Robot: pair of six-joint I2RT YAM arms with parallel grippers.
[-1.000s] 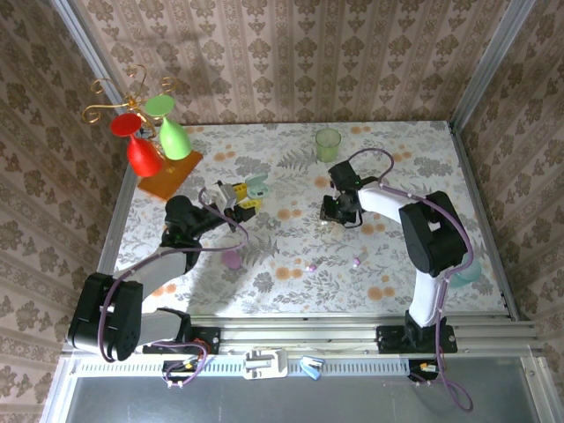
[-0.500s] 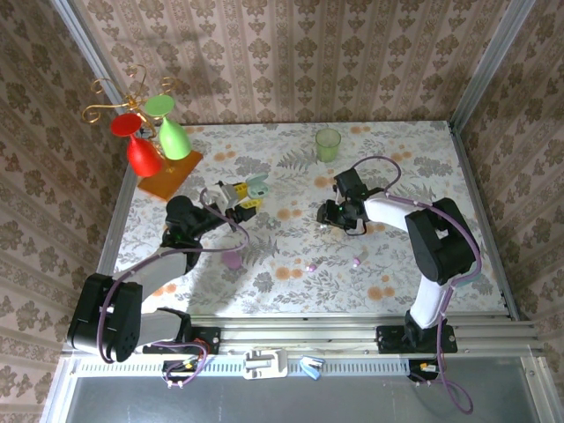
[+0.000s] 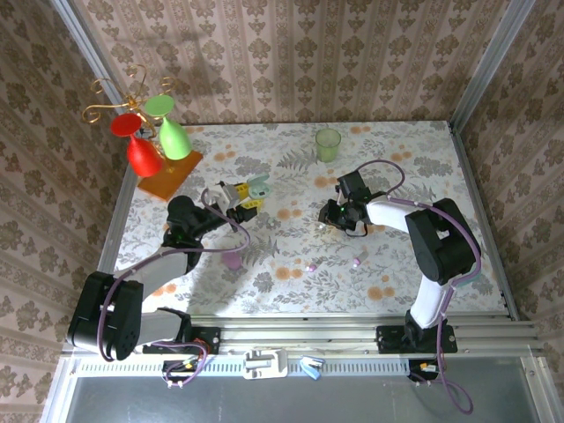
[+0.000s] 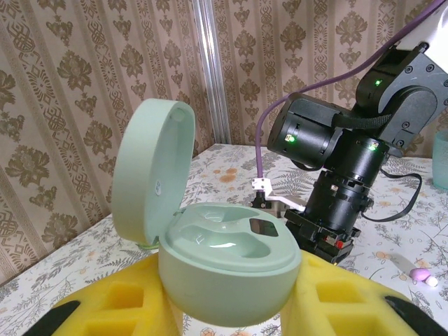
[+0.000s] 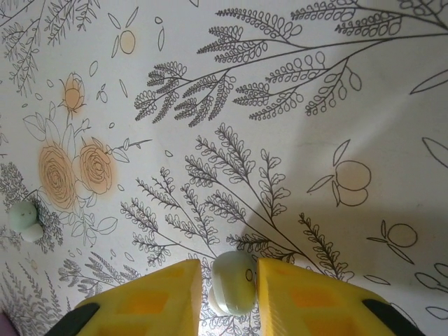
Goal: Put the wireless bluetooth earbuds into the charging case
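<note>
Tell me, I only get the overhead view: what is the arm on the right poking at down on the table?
Observer: The right end effector is closing its yellow fingers on a tiny mint-green earbud.
Operator: Is there only one?
Observer: No, a second mint-green bud lies loose on the flowered tablecloth, well apart from the first.
Operator: And what is the other arm holding?
Observer: The left end effector grips a mint-green charging case. Its lid stands open, and no bud shows inside it.
</note>
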